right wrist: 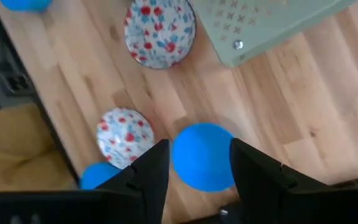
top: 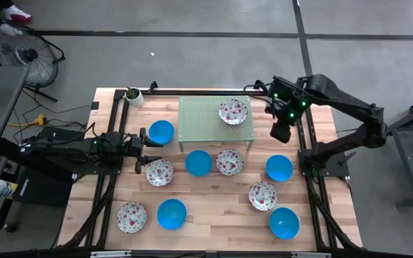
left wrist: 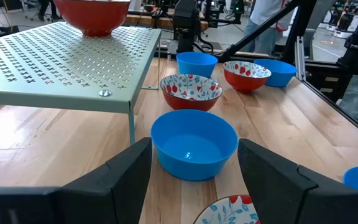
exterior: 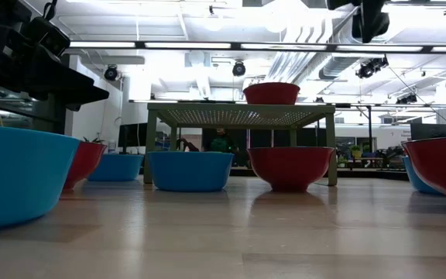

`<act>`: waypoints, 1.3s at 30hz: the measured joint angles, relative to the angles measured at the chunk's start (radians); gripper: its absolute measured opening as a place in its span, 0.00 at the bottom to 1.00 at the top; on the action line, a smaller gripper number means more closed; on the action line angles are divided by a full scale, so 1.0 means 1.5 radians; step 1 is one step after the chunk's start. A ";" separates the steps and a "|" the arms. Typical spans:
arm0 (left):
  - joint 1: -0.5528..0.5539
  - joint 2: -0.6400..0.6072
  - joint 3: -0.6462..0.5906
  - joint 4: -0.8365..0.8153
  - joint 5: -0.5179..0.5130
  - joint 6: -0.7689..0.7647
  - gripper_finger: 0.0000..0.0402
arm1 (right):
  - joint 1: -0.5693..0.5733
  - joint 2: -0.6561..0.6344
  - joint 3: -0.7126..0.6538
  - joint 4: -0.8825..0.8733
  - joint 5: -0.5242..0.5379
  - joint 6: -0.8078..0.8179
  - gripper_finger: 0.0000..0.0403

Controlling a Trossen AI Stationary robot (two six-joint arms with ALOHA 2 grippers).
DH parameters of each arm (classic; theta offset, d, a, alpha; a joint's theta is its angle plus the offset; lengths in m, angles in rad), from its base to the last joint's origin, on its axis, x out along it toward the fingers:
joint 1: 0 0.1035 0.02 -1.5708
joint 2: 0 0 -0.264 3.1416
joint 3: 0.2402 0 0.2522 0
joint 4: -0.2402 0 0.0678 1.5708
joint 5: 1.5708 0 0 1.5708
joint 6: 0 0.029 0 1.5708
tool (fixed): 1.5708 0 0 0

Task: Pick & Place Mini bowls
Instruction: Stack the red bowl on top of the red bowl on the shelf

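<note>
Ten mini bowls show in the high view. A floral one (top: 233,111) stands on the green perforated stand (top: 192,118). The rest sit on the wooden table, among them blue bowls (top: 198,163) (top: 279,168) and floral ones (top: 159,172) (top: 229,162). My left gripper (top: 143,153) is low over the table's left side, open and pointing right. A blue bowl (left wrist: 194,143) sits just ahead of its fingers, untouched. My right gripper (top: 280,130) hangs high over the right side, open and pointing down, with a blue bowl (right wrist: 201,155) far below it.
A small white pot with a green plant (top: 133,95) stands at the far left corner. Black frame rails (top: 303,154) run along both table sides. The stand's legs (exterior: 150,147) rest on the table. More bowls (top: 171,213) (top: 284,223) sit near the near edge.
</note>
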 joint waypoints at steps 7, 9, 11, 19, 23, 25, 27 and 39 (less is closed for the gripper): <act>0.000 0.000 0.000 0.000 0.000 0.000 0.58 | 0.094 -0.008 0.000 0.000 0.029 -0.007 0.39; 0.000 0.000 0.000 0.000 0.000 0.000 0.58 | 0.126 -0.006 0.000 0.000 0.034 -0.007 0.39; 0.000 0.000 0.000 0.000 0.000 0.000 0.58 | 0.155 -0.005 0.000 0.000 0.042 -0.007 0.39; 0.000 0.000 0.000 0.000 0.000 0.000 0.58 | 0.262 -0.005 0.000 0.000 0.050 0.039 0.39; 0.000 0.000 0.000 0.000 0.000 0.000 0.58 | 0.317 -0.005 0.000 0.000 0.085 0.078 0.38; 0.000 0.000 0.000 0.000 0.000 0.000 0.58 | 0.344 -0.005 0.000 0.000 0.104 0.082 0.38; 0.000 0.000 0.000 0.000 0.000 0.000 0.58 | 0.373 -0.002 0.000 0.003 0.125 0.083 0.38; 0.000 0.000 0.000 0.000 0.000 0.000 0.58 | 0.478 0.107 0.000 0.099 0.140 0.086 0.37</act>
